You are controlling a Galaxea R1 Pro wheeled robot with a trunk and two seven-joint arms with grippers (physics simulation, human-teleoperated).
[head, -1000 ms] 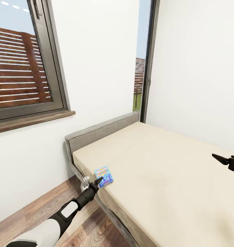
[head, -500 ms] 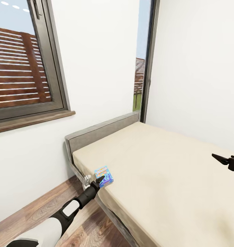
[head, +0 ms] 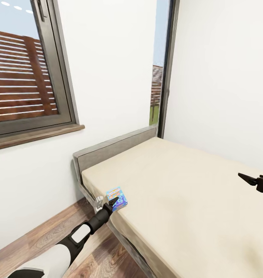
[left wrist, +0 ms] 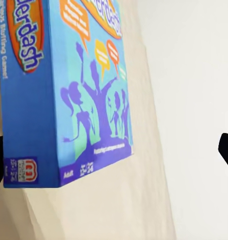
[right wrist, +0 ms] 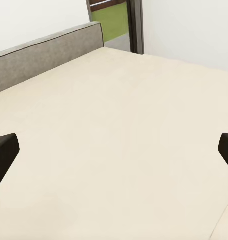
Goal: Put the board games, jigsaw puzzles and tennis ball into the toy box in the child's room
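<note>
- I see one board game [head: 117,198], a blue box, lying flat on the bed [head: 193,200] near its left edge, close to the headboard [head: 114,148].
- My left tool [head: 112,202] is at the box's near edge, spread wide; wrist view shows the box [left wrist: 68,90] between the fingertips [left wrist: 226,150], no contact that I can tell.
- My right tool [head: 249,179] hovers over the bare mattress on the right, spread wide, holding nothing.
- Window [head: 27,73] on the wall to the left.
</note>
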